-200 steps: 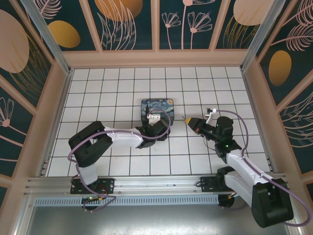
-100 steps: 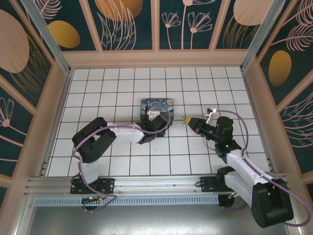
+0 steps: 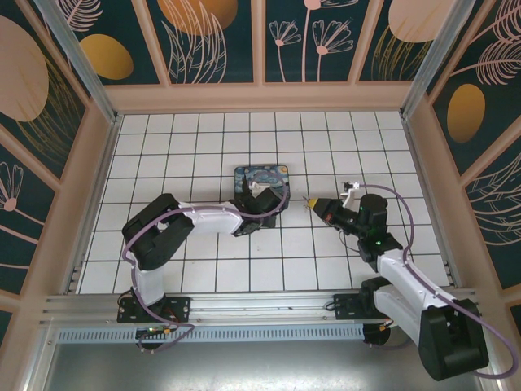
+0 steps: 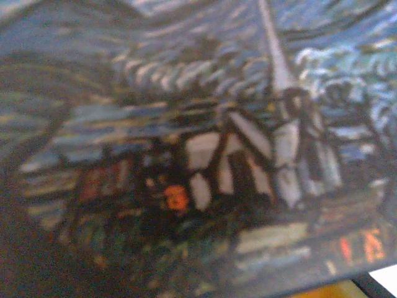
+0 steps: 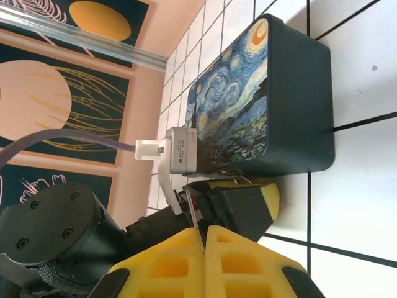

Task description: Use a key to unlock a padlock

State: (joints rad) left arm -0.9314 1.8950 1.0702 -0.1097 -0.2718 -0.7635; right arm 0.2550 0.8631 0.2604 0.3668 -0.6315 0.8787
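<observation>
One key (image 5: 194, 211), pinched in the pressed-together right end effector (image 5: 203, 231), points leftward at the left end effector (image 3: 262, 198), its opening impossible to tell, by the swirl-painted box (image 5: 267, 93).

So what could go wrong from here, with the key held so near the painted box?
1. The key sticks out thin and tilted from the shut right gripper; on contact it may twist or slip.
2. The left gripper is low, right beside the painted box and close to the right one; they might collide or push the box.

A swirl-painted box (image 3: 264, 173) sits on white tiles (image 3: 179, 147).
</observation>
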